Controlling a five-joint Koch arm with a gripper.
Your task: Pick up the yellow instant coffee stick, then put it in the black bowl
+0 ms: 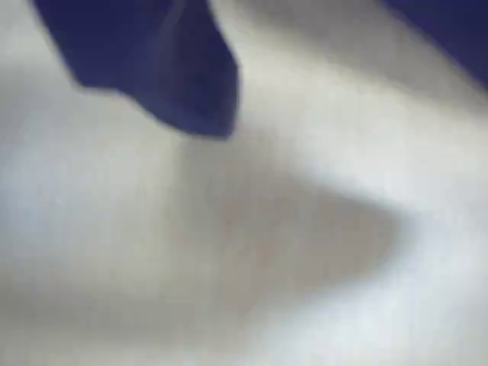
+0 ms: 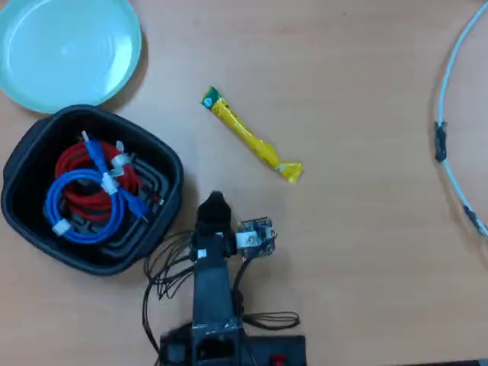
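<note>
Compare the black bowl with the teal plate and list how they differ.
In the overhead view the black bowl is dark, deep and rounded-square; the teal plate is pale, shallow and round. The bowl holds coiled red and blue cables; the plate holds nothing. The plate is cut off by the picture's top-left edge; the bowl shows whole. Both rest on the wooden table, near each other, on the picture's left.

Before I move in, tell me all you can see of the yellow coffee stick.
The yellow instant coffee stick is a long, thin, glossy bright yellow sachet, foil or plastic by its look, with a green-and-white upper-left end and a crimped yellow lower-right end. It lies flat and diagonal on the bare wooden table in the overhead view. It touches nothing else: it lies apart from the black bowl and up and right of the gripper. The blurred wrist view does not show it.
</note>
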